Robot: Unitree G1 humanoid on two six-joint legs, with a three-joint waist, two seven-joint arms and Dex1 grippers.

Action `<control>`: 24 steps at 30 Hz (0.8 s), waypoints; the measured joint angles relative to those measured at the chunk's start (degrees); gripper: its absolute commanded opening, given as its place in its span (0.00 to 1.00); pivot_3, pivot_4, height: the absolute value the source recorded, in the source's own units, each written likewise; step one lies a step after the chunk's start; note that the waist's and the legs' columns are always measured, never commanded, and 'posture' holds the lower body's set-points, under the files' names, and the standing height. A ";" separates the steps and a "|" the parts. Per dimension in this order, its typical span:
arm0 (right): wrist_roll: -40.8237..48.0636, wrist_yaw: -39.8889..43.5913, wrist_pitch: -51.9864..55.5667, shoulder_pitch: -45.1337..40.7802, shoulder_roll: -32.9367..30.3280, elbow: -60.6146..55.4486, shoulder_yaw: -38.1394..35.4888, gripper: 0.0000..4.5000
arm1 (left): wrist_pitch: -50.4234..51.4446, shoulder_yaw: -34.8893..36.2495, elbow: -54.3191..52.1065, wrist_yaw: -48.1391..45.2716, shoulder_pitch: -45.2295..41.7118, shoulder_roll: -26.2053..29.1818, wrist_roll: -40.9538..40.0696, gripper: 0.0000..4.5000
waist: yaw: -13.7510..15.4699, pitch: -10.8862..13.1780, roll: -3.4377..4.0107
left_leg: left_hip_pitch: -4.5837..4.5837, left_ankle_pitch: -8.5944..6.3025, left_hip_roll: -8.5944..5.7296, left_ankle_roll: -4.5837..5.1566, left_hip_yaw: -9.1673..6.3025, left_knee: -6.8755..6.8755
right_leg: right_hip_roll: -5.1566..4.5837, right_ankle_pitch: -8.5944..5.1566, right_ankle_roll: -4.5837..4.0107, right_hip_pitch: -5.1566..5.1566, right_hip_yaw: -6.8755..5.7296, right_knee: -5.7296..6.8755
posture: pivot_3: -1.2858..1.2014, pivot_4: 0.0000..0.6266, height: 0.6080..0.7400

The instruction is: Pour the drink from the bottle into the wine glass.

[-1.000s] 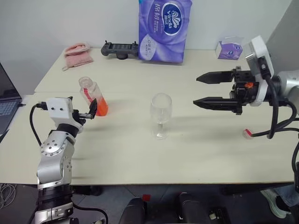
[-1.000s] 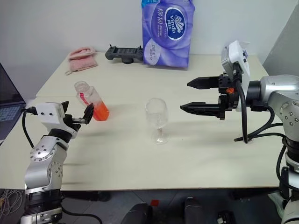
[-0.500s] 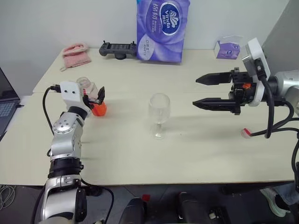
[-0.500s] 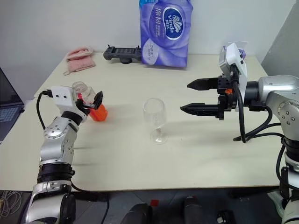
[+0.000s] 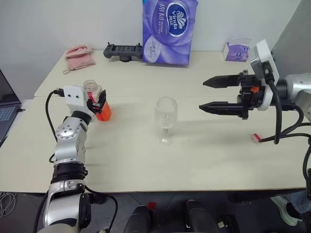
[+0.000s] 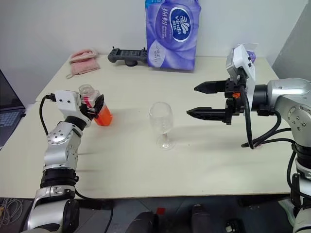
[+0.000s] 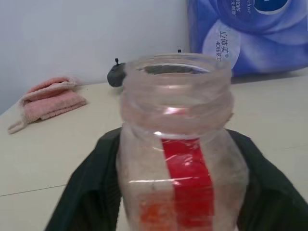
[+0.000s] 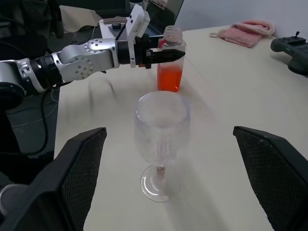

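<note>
The bottle point(image 5: 97, 100) stands uncapped on the table point(image 5: 194, 160), well to the left of the wine glass point(image 5: 165, 120), with the left gripper point(image 5: 98, 102) closing around its upper body. Lifted carelessly, the open mouth could slosh drink point(image 5: 103, 111) out (the grip sits high). A second ago that gripper stood open, short of the bottle. The right gripper point(image 5: 209, 93) hangs wide open and empty on the wine glass's other side.

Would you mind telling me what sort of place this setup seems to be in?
Probably an office or lab test area: a plain pale table against a white wall, an open laptop at its edge, and a handheld controller beside a pack of tissue rolls.
</note>
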 measured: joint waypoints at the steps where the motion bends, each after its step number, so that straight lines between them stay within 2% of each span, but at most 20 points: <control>1: -0.64 -1.01 -1.10 0.97 0.48 -0.51 -0.77 1.00 | -0.01 -0.06 0.37 -0.59 -0.34 0.01 -0.05 0.43 | 0.01 0.00 -0.01 | -0.01 0.00 0.00 0.00 -0.02 0.00 | 0.00 0.00 0.00 0.00 -0.02 0.00 | 0.52 0.24 1.00; 5: -0.94 -3.78 -4.39 10.20 0.97 -3.97 -6.13 1.00 | 0.78 -2.31 -0.51 -6.08 -1.77 2.12 -0.20 0.43 | 0.39 0.04 -0.08 | -0.14 0.00 -0.01 0.00 -0.13 0.00 | 0.00 0.01 0.02 -0.01 -0.07 -0.02 | 0.52 0.24 1.00; 8: -0.08 -4.63 -3.61 18.39 0.06 -7.87 -9.32 1.00 | 3.43 -5.89 -6.94 -12.84 -2.40 5.41 -0.41 0.43 | 0.71 0.05 -0.09 | -0.23 0.00 0.00 0.00 -0.11 -0.01 | -0.04 -0.01 0.04 -0.08 -0.03 -0.06 | 0.52 0.24 1.00; 10: 0.87 -5.40 -2.96 20.86 -0.35 -9.93 -10.46 1.00 | 4.52 -8.31 -11.71 -16.25 -3.40 7.53 -0.23 0.43 | 0.86 0.05 -0.08 | -0.19 0.00 0.00 0.01 -0.05 0.00 | -0.05 -0.01 0.05 -0.08 0.04 -0.03 | 0.52 0.24 1.00; 16: 1.56 -8.09 -2.91 21.55 -1.08 -12.74 -12.01 1.00 | 6.54 -13.66 -23.23 -18.47 -4.37 9.21 2.66 0.43 | 0.49 0.05 -0.08 | 0.06 0.01 -0.01 0.00 0.08 0.01 | 0.16 -0.03 0.06 0.05 0.06 -0.01 | 0.52 0.24 1.00; 24: 1.90 -9.21 -3.13 19.35 -0.76 -13.21 -9.28 1.00 | 4.86 -18.64 -26.09 -18.30 -4.36 8.46 8.34 0.42 | 0.03 0.05 -0.09 | -0.02 0.01 -0.01 0.00 0.02 0.00 | 0.18 -0.02 0.05 0.02 0.06 -0.02 | 0.52 0.24 1.00</control>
